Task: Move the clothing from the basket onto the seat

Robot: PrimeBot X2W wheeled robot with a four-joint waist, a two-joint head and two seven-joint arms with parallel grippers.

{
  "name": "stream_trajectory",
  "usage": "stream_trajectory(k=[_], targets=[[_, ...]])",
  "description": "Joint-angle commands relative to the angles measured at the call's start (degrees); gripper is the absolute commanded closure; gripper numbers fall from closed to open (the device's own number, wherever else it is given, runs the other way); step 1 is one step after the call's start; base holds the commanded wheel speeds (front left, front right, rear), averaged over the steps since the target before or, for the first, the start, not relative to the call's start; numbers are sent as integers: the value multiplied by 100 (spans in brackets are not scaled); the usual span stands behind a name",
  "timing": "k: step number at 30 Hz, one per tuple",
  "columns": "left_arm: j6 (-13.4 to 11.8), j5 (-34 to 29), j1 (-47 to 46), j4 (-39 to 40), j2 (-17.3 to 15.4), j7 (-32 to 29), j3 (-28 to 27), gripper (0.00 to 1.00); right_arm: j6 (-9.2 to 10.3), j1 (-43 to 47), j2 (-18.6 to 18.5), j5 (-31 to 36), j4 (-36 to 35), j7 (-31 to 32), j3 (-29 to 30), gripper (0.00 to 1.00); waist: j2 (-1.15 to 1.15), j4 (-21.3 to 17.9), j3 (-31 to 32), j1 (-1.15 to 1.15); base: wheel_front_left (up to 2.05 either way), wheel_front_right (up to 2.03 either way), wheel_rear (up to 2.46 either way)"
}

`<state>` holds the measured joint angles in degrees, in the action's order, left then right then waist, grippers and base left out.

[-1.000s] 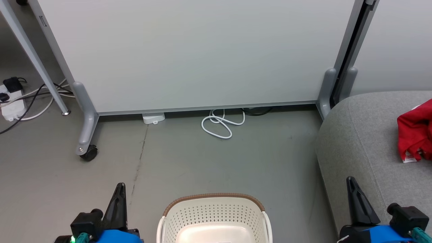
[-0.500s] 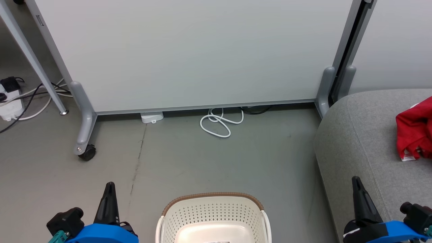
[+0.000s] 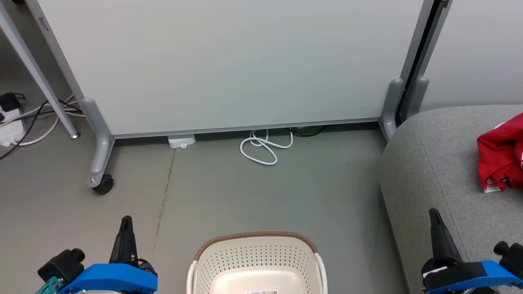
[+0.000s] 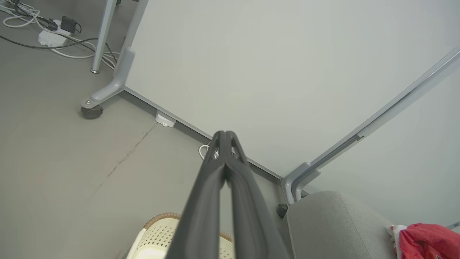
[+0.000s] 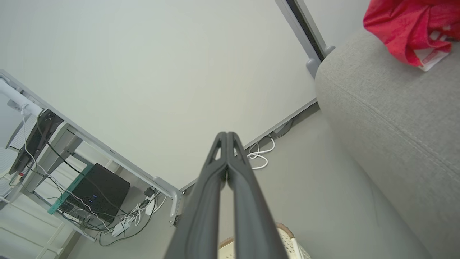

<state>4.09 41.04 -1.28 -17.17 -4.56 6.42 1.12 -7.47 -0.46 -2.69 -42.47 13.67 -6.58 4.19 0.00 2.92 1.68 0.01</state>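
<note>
Both pressed together, pinching nothing: left pincer [image 3: 126, 220] lower left, right pincer [image 3: 433, 213] lower right. Red jersey [image 3: 499, 157] sits on the seat [image 3: 429, 171] far right, basket [image 3: 255, 235] bottom centre.

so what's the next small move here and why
Probably tilt the head down to check the basket: its visible part looks empty, its near end is cut off. Red clothing already lies on the seat, and the left tool and right tool are shut, holding nothing.
</note>
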Motion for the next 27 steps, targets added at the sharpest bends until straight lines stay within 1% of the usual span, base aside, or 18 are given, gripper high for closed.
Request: stream_trajectory(k=[1, 27], targets=[[43, 151, -179, 97, -4, -40, -44, 100, -2, -171, -17, -164, -66, 44, 21, 100, 0, -2, -2, -1, 0, 0, 0], [158, 2012, -325, 187, 58, -513, -325, 100, -3, -342, -21, -1971, -33, 518, 104, 100, 0, -85, -54, -1, 0, 0, 0]])
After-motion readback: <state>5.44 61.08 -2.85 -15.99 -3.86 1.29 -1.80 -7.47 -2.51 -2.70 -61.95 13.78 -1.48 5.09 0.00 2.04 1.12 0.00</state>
